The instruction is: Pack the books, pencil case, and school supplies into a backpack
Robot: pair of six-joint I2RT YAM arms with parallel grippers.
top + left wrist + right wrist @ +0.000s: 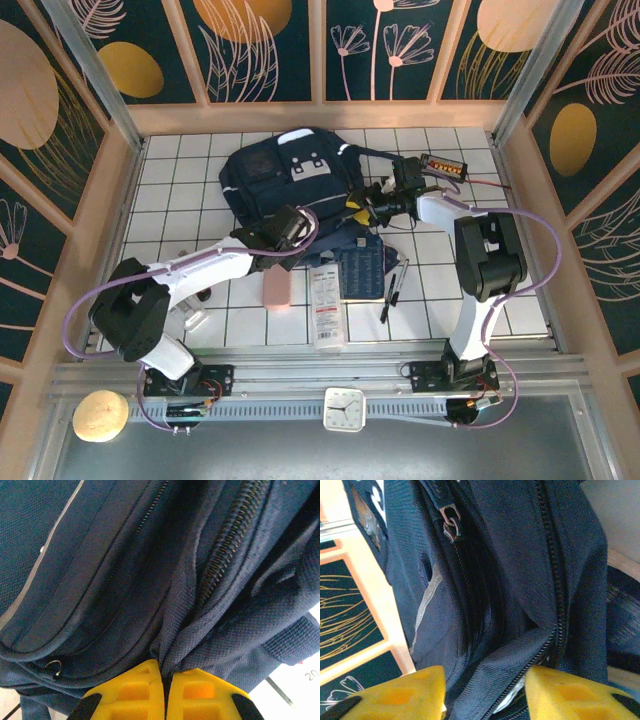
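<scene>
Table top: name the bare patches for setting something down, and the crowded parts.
Bare tiles lie between the backpack and the left wall, and at the near edge between the pens and the right arm's base. Crowded: in front of the backpack, where pink case, white booklet and navy book lie close together.

Nothing is legible. Red-black print on the white booklet (326, 305), by the table's (190, 160) near edge, and pale rows on the navy book (362, 268) are too small to read.

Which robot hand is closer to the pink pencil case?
Left. The left gripper pinches the backpack just behind the pink case; the right gripper is farther off, up and rightward.
</scene>
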